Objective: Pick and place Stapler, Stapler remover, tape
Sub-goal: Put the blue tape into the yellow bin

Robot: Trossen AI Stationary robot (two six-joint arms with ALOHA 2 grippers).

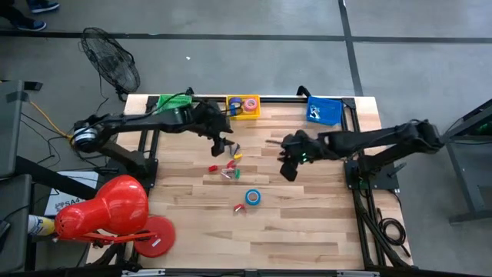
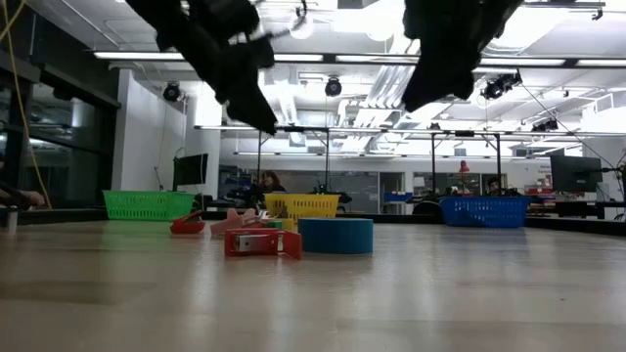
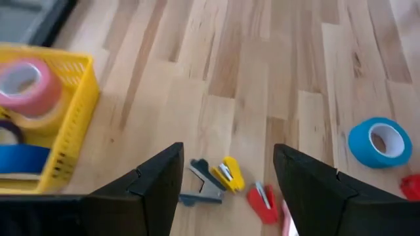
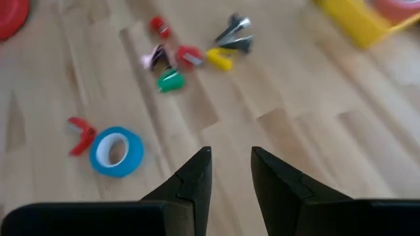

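Observation:
Blue tape [image 1: 253, 198] lies flat on the wooden table, near its middle. More tape rolls, pink [image 3: 26, 85] and blue [image 3: 20, 160], sit in the yellow basket [image 1: 243, 106] at the far edge. Small claw-shaped staple removers lie scattered: grey [image 3: 205, 183], yellow [image 3: 231, 174], red [image 3: 262, 200], green [image 4: 170, 80]. Another red one [image 4: 80, 134] rests beside the blue tape [image 4: 117, 151]. My left gripper [image 1: 223, 145] hangs open above the grey and yellow removers. My right gripper [image 1: 288, 165] hovers right of the pieces, its fingers a narrow gap apart and empty. The stapler is out of view.
A green basket [image 1: 175, 102] and a blue basket [image 1: 324, 110] flank the yellow one along the far edge. A large red object [image 1: 108, 208] overhangs the near left corner. Bare wood lies toward the near edge and right of the blue tape.

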